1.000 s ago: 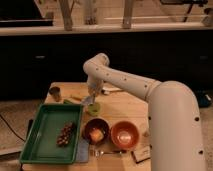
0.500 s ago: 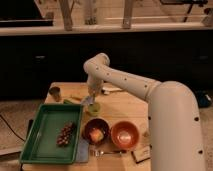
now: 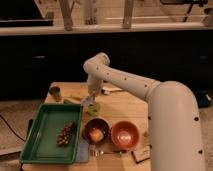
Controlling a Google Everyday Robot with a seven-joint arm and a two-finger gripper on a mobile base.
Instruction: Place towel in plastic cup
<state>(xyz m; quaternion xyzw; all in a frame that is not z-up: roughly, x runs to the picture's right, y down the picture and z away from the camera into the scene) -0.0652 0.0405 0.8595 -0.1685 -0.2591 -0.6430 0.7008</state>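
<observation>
Hovering directly over the cup (image 3: 94,108), the gripper (image 3: 92,96) has the pale towel (image 3: 88,101) just below it; whether it grips the towel I cannot tell, and placement looks unfinished.

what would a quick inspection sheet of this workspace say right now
surface: wooden table
job's things: green plastic cup standing beside the tray's far right corner; pale cloth, likely the towel, just above it at the hand
clutter: green tray with a dark cluster inside; dark bowl holding something orange; orange bowl; small cup at the far left corner
grippers: hand low over the green plastic cup
cables: dark line on the floor at left, possibly a cable
surroundings: dark cabinets behind the table
</observation>
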